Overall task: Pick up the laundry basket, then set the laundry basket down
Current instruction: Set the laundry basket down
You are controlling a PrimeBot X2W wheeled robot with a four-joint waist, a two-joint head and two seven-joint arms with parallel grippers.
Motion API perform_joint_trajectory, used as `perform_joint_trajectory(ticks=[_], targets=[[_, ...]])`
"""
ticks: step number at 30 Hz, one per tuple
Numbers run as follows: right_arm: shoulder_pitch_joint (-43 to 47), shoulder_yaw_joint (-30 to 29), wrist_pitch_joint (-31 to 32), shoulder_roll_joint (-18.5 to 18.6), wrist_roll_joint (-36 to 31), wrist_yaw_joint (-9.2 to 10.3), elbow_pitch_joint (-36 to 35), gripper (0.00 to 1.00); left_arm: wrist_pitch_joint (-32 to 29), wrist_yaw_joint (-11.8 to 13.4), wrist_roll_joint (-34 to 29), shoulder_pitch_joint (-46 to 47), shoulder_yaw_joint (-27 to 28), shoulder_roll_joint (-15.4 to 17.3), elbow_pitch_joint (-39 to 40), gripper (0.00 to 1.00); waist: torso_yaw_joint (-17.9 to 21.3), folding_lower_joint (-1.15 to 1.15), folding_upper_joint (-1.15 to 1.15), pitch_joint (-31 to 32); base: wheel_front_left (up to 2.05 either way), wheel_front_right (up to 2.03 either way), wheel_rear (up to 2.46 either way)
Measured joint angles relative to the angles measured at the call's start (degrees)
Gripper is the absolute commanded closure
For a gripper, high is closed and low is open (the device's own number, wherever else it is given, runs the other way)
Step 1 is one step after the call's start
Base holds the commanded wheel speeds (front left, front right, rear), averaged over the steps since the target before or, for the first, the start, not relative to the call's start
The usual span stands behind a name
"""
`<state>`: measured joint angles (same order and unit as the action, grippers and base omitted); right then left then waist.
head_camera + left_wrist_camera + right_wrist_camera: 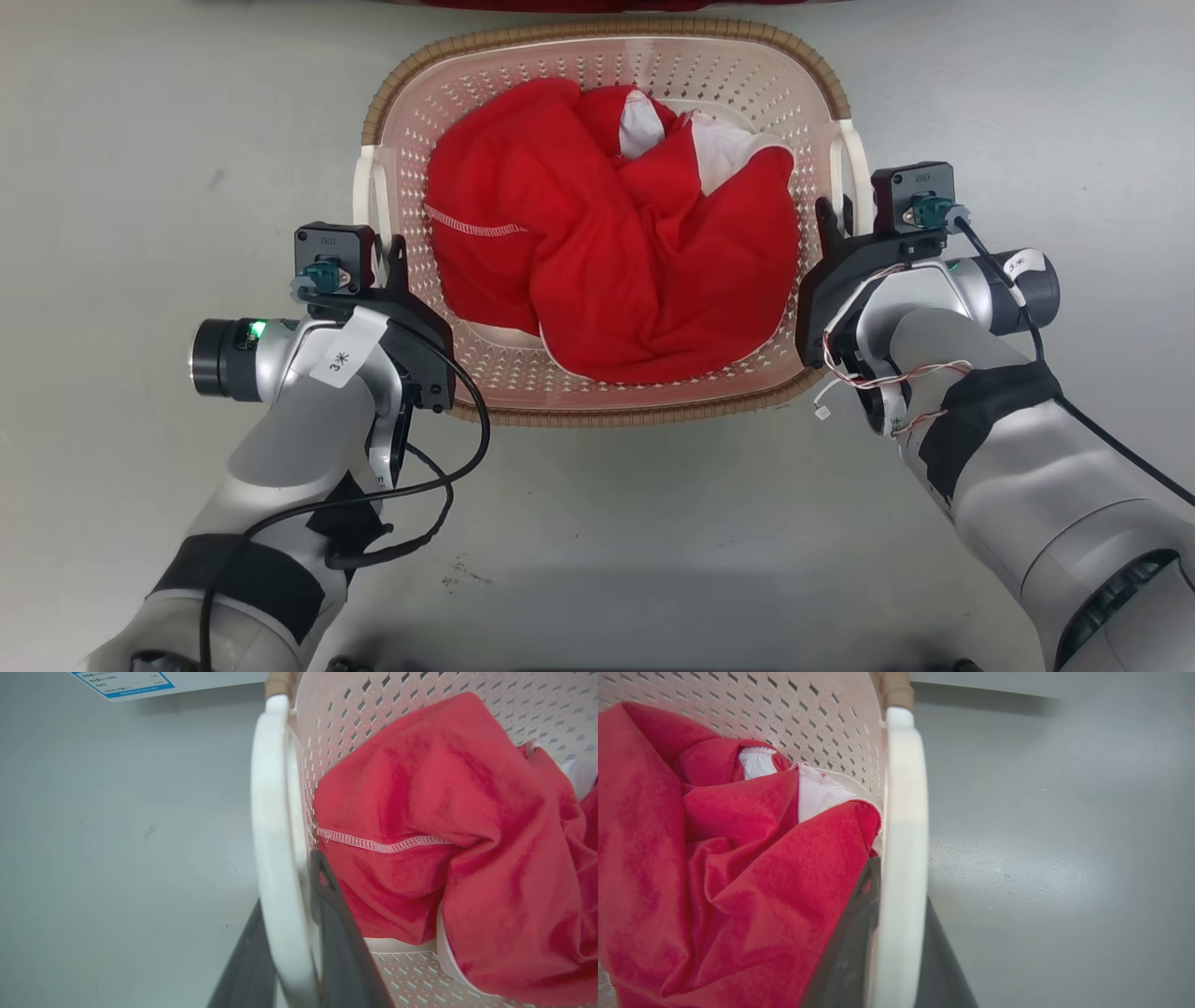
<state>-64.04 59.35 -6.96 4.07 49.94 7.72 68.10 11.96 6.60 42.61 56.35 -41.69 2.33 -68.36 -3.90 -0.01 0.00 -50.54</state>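
Holding a laundry basket (597,413) by both side handles: pale pink perforated plastic, brown woven-look rim, placed centrally before the robot between its two arms, over a grey floor (140,140). From above it cannot be told whether the basket rests on that floor or hangs just clear of it. Contents: one crumpled red garment (607,280) with white stitching and white lining, filling most of the interior. Left gripper (387,257): closed on the white left handle (364,201). In the left wrist view one dark finger (343,952) lies inside the handle beside the perforated wall and the other outside, both touching it. Right gripper (836,219): closed likewise on the white right handle (854,168), with one finger (850,952) on the garment side and one on the floor side. Also noted: a white printed label with blue border (124,683) beyond the basket.
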Motion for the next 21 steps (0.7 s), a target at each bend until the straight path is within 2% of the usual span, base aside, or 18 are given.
perform_joint_trajectory(ticks=[1, 2, 3, 5, 6, 7, 8, 9, 21], targets=[[-0.02, 0.10, -0.20, 0.00, -0.02, 0.00, 0.00, 0.95, 0.20, 0.01, 0.00, 0.07, -0.01, 0.00, -0.09, 1.00, 0.02, 0.00, 0.00, -0.08, 0.00, 0.00, 0.00], [-0.02, 0.20, -0.26, 0.00, -0.07, 0.00, 0.00, 0.84, 0.24, 0.02, -0.01, 0.17, -0.01, 0.00, -0.16, 0.83, 0.04, 0.00, 0.00, -0.14, 0.00, 0.00, 0.00], [-0.02, 0.24, -0.27, 0.00, -0.08, 0.00, 0.00, 0.70, 0.25, 0.02, -0.03, 0.28, -0.03, 0.00, -0.25, 0.56, 0.06, 0.00, 0.00, -0.19, 0.00, 0.00, 0.00], [0.00, 0.59, -0.27, -0.02, -0.26, 0.00, 0.00, 0.53, 0.26, 0.01, -0.46, 0.72, -0.14, -0.04, -0.48, 0.49, 0.11, 0.00, 0.00, -0.27, 0.00, 0.00, 0.00], [0.00, 0.66, -0.29, -0.10, -0.27, -0.01, -0.01, 0.53, 0.26, 0.02, -0.52, 0.88, -0.14, -0.21, -0.52, 0.49, 0.13, 0.00, 0.00, -0.30, 0.00, 0.00, 0.00], [0.00, 0.71, -0.30, -0.14, -0.27, -0.02, -0.01, 0.45, 0.34, 0.01, -0.52, 0.96, -0.14, -0.31, -0.57, 0.16, 0.15, 0.00, 0.00, -0.31, 0.00, 0.00, 0.00], [0.00, 0.74, -0.45, -0.19, -0.29, -0.15, -0.02, 0.09, 0.33, 0.01, -0.52, 1.02, -0.14, -0.43, -0.66, 0.00, 0.17, 0.01, 0.00, -0.31, 0.00, 0.00, 0.00], [0.00, 0.74, -0.70, -0.23, -0.29, -0.15, -0.01, 0.00, 0.34, 0.02, -0.52, 1.04, -0.12, -0.47, -0.85, 0.00, 0.19, 0.00, 0.00, -0.29, 0.00, 0.00, 0.00], [0.04, 0.71, -2.09, -0.27, -0.27, -0.15, 0.47, 0.00, 0.85, 0.02, -0.48, 1.01, 0.18, -0.55, -2.00, 0.00, 0.51, 0.00, 0.00, 1.26, 0.00, 0.00, 0.00]])
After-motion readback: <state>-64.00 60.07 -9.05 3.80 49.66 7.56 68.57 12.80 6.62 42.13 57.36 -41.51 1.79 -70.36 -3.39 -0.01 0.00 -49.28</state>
